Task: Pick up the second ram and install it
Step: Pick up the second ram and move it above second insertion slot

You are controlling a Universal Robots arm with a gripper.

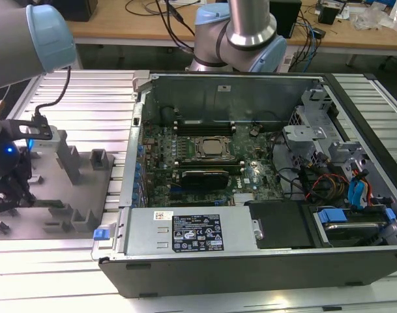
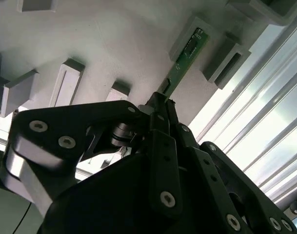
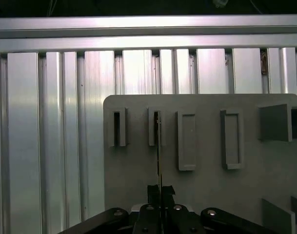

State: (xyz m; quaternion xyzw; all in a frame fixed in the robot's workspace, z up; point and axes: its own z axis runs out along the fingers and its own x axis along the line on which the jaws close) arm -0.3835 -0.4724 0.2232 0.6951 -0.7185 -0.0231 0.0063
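The second ram [image 2: 186, 54] is a thin green stick with dark chips. My gripper [image 2: 160, 105] is shut on its near end, and its far end sits at a slotted grey holder block [image 2: 183, 34]. In the first wrist view the ram [image 3: 159, 146] shows edge-on, running from a narrow slot [image 3: 155, 127] down to my gripper [image 3: 160, 189]. In the exterior view my gripper [image 1: 12, 192] hangs over the grey holder plate [image 1: 74, 199] at the exterior view's left, well away from the motherboard [image 1: 205, 163] inside the open computer case.
Several grey holder blocks [image 3: 186, 140] stand on the plate, which rests on a ribbed aluminium table [image 3: 46, 136]. The open case [image 1: 250, 267] holds the processor socket [image 1: 211, 149], cables and a drive bay [image 1: 345, 222]. A second robot arm base [image 1: 240, 36] stands behind the case.
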